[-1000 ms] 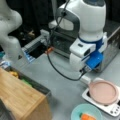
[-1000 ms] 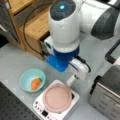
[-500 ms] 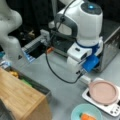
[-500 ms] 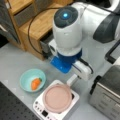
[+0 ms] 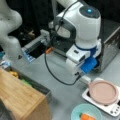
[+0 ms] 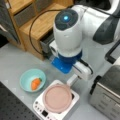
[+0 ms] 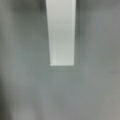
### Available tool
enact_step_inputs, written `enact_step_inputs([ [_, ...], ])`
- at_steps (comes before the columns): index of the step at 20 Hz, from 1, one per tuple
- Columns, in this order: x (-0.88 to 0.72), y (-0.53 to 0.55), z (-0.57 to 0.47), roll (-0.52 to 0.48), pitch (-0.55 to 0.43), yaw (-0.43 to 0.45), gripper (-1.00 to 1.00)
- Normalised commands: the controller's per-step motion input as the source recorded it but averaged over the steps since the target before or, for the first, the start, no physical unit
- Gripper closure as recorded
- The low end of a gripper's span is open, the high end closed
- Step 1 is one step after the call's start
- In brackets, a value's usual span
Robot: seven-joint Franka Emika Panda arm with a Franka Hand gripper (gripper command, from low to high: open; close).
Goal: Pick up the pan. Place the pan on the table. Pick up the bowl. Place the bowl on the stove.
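The dusty-pink pan [image 5: 103, 92] [image 6: 58, 98] rests on the white stove [image 5: 112, 108] [image 6: 40, 110] in both front views. Its short white handle [image 5: 85, 80] [image 6: 71, 80] points toward the arm. My gripper [image 5: 81, 76] [image 6: 75, 78] sits low, right at that handle, its fingers hidden under the hand. In the wrist view the handle [image 7: 62, 37] runs down from the top over the grey table [image 7: 25, 87], and no fingers show. The teal bowl [image 5: 80, 112] [image 6: 26, 77] stands on the table beside the stove with an orange item [image 6: 35, 83] inside.
A silver toaster oven [image 5: 110, 50] [image 6: 107, 95] stands close behind the stove. A wooden board-topped block [image 5: 17, 97] and a wooden shelf unit [image 6: 32, 22] border the table. A black cable [image 5: 50, 72] loops from the hand.
The arm has shifted a little lower toward the pan's handle. Pan, bowl and stove have not moved.
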Motion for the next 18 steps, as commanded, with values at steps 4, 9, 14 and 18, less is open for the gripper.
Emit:
enact_step_inputs([
  [4,0.24,-0.05,0.02,-0.086,0.124,0.066,-1.0],
  [9,0.33,-0.04,-0.05,-0.107,0.144,0.073,-1.0],
  [14,0.43,-0.08,-0.1,-0.124,0.142,0.093,-1.0],
  [18,0.47,-0.07,-0.07,-0.138,0.137,0.099,-1.0],
])
